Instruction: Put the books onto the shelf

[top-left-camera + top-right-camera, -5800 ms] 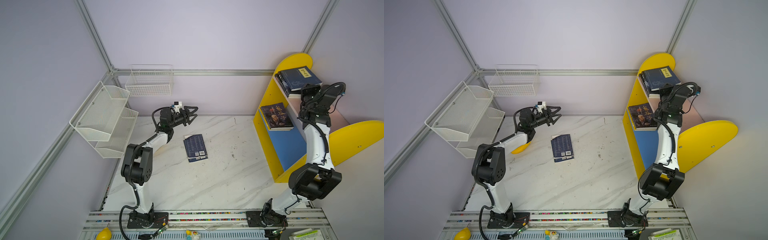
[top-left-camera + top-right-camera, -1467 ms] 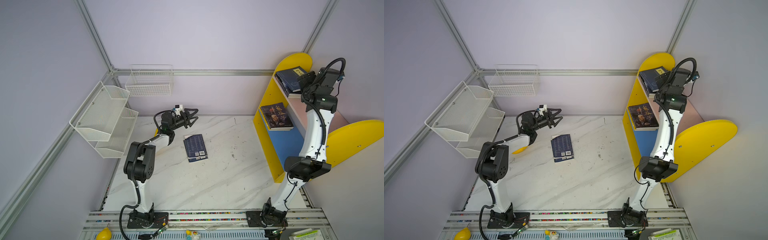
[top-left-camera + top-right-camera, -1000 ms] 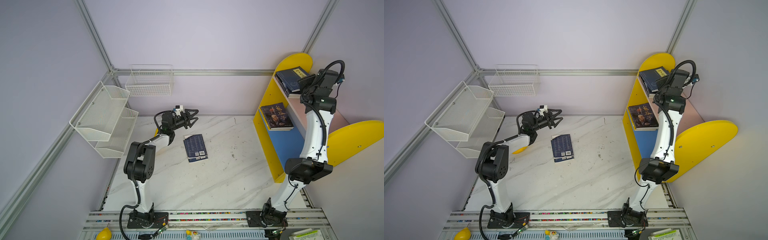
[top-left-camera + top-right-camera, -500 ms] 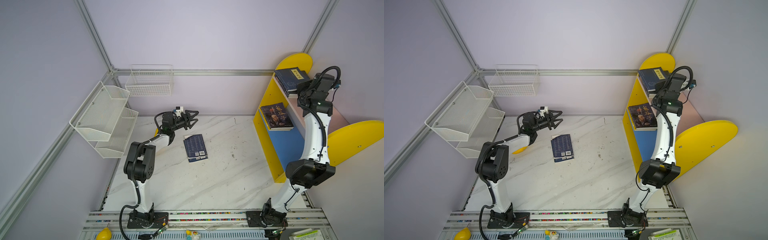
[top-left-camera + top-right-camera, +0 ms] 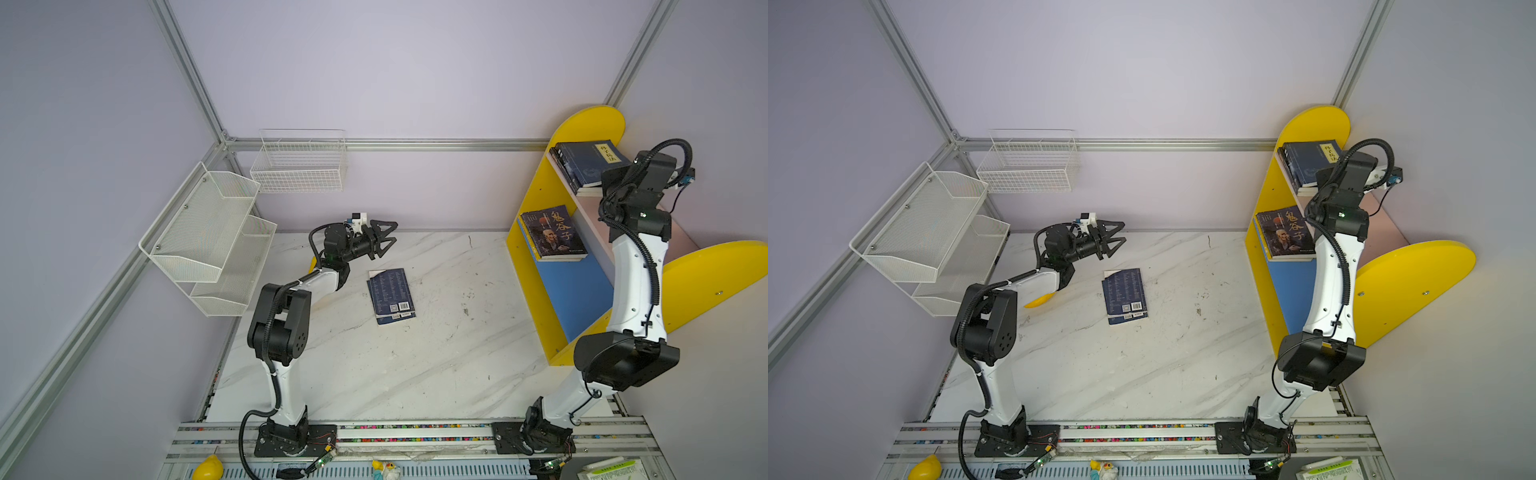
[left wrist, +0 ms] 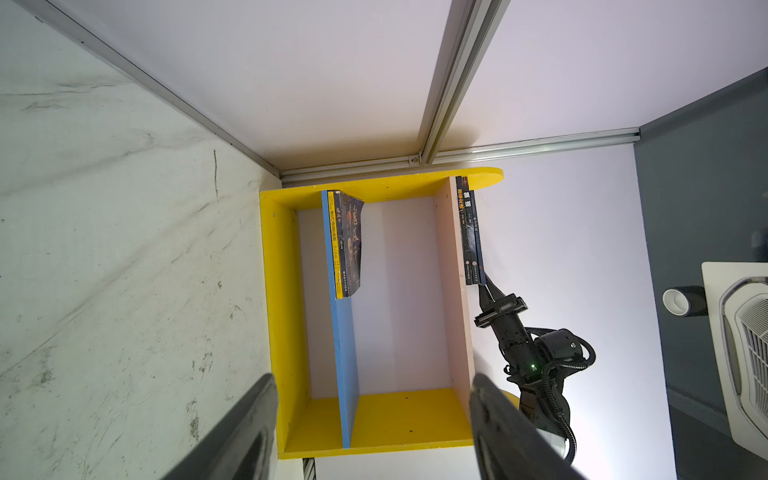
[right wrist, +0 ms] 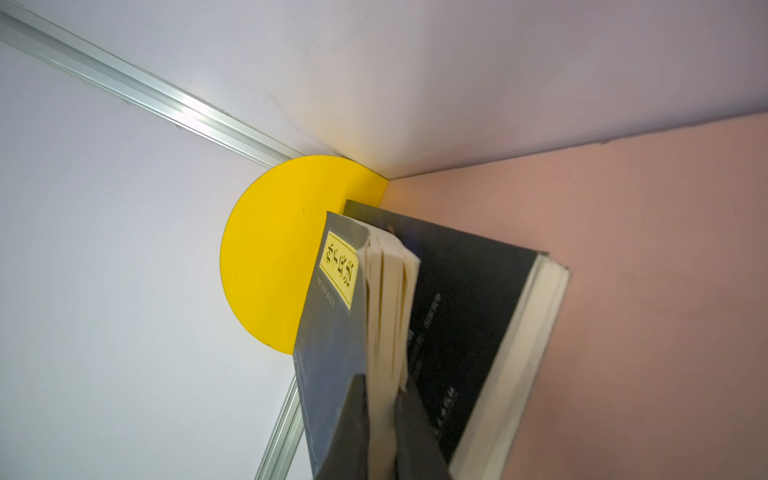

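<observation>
The shelf [image 5: 582,124] [image 5: 1312,124] stands at the right, with a pink upper board [image 5: 681,237] and a blue lower board [image 5: 569,291]. A navy book with a yellow label [image 5: 582,164] [image 5: 1308,160] [image 7: 332,316] tops a stack on the upper board, over a black book [image 7: 465,291]. My right gripper [image 7: 382,382] [image 6: 484,286] is shut on the navy book's page edge. A dark book [image 5: 552,232] [image 5: 1285,232] lies on the lower board. Another navy book [image 5: 390,295] [image 5: 1124,296] lies flat on the table. Behind it, above the table, my left gripper [image 5: 395,232] [image 5: 1124,232] [image 6: 372,382] is open, holds nothing and points at the shelf.
A white mesh tiered rack [image 5: 208,232] and a white wire basket [image 5: 299,162] hang on the walls at the back left. A yellow banana [image 5: 1040,300] lies under my left forearm. The shelf stands tight in the right back corner against the walls.
My right gripper stayed close to the navy book's edge and shut on it. The left arm has hardly moved.
</observation>
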You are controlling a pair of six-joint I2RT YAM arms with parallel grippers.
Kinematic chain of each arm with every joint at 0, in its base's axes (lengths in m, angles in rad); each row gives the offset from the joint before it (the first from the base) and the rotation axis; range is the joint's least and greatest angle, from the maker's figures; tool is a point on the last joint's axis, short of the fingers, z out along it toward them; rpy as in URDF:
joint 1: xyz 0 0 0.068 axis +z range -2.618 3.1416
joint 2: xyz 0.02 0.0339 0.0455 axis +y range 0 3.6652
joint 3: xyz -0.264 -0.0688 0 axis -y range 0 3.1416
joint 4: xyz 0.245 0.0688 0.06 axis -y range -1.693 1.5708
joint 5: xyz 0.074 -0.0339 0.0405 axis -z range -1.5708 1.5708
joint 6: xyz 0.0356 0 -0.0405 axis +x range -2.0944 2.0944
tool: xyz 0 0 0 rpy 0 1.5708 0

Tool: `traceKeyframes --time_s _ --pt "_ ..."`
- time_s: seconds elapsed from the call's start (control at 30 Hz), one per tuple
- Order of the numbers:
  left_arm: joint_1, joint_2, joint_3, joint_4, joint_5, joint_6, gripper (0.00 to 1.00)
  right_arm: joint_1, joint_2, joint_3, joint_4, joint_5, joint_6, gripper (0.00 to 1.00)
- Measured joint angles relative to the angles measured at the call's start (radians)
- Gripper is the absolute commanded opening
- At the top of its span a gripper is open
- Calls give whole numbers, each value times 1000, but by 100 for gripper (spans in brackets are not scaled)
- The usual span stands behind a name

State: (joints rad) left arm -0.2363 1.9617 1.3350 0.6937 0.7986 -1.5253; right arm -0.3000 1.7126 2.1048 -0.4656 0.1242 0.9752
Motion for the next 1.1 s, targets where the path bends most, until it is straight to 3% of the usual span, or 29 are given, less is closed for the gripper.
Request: traceKeyframes --time_s 0.1,0.27,0.47,0.63,0.87,1.1 --pt "0 0 0 0 2 0 72 -3 8 17 -1 -11 -2 41" --pt "0 0 0 0 5 0 72 -3 93 176 -84 -34 -37 60" --pt "0 0 0 8 5 0 72 -2 123 280 -218 -32 -117 97" --pt "0 0 0 24 5 -1 72 -2 143 395 -326 -6 -165 97" --pt "0 0 0 40 5 -2 72 -3 148 404 -342 -44 -185 97" --pt "0 0 -26 56 6 -5 72 -3 113 269 -272 -152 -162 96"
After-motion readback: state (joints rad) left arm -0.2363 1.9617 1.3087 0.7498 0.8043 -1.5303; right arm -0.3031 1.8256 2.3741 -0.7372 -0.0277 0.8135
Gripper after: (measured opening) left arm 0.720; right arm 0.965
